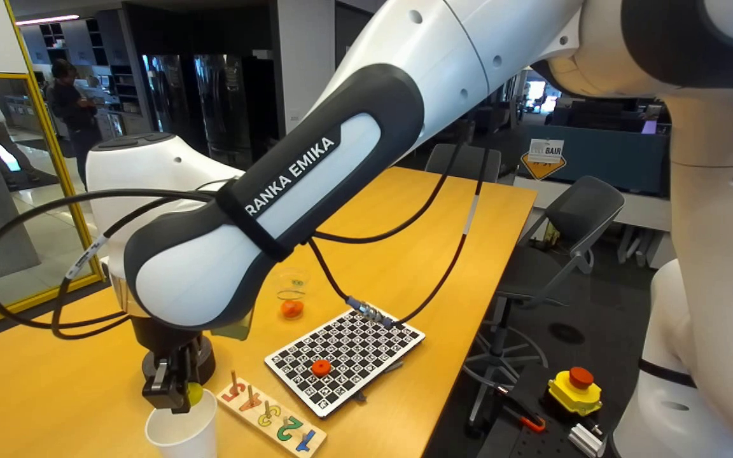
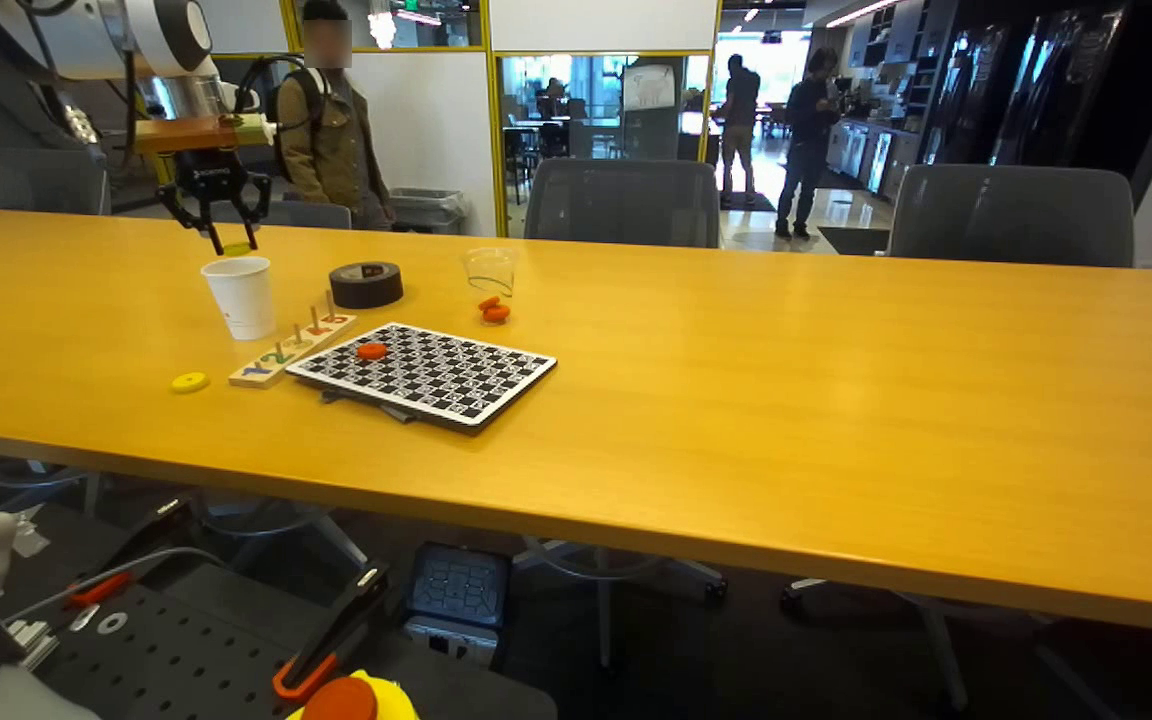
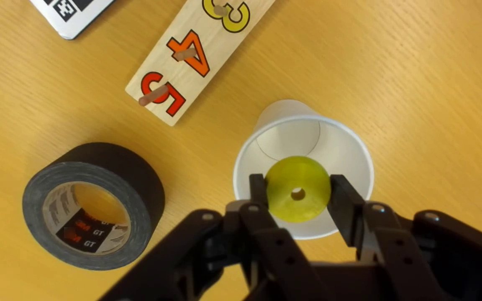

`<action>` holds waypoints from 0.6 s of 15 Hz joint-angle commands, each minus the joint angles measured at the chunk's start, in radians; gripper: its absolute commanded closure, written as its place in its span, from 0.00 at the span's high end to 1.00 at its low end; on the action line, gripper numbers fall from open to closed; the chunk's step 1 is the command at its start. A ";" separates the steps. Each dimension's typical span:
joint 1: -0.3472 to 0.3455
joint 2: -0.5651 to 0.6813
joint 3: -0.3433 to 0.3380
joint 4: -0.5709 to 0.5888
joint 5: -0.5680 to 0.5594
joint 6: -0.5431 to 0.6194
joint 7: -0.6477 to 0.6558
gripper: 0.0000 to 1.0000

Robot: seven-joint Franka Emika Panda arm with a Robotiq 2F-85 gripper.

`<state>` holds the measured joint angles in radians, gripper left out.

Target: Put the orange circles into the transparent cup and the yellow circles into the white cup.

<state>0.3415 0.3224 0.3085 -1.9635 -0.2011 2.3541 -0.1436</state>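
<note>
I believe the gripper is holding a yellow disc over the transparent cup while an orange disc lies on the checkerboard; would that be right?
Not quite: the cup is wrong. The wrist view shows the gripper holding the yellow disc over the white cup. The rest is right: an orange disc lies on the checkerboard.

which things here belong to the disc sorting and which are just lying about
For the job: yellow disc held by the gripper; loose yellow disc; orange discs; white cup; clear cup.

Lying about: tape roll; number board; checkered board under an orange disc.
</note>
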 commanded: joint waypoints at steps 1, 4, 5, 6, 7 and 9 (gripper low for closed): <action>-0.002 0.023 0.010 0.054 0.031 -0.042 -0.049 0.21; -0.002 0.029 0.011 0.063 0.034 -0.048 -0.058 0.21; -0.002 0.029 0.011 0.063 0.037 -0.049 -0.063 0.21; -0.003 0.030 0.012 0.064 0.042 -0.052 -0.067 0.26; -0.005 0.028 0.013 0.064 0.048 -0.056 -0.072 0.66; -0.005 0.027 0.013 0.063 0.056 -0.059 -0.076 0.74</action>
<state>0.3415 0.3440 0.3115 -1.9331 -0.1768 2.3280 -0.1878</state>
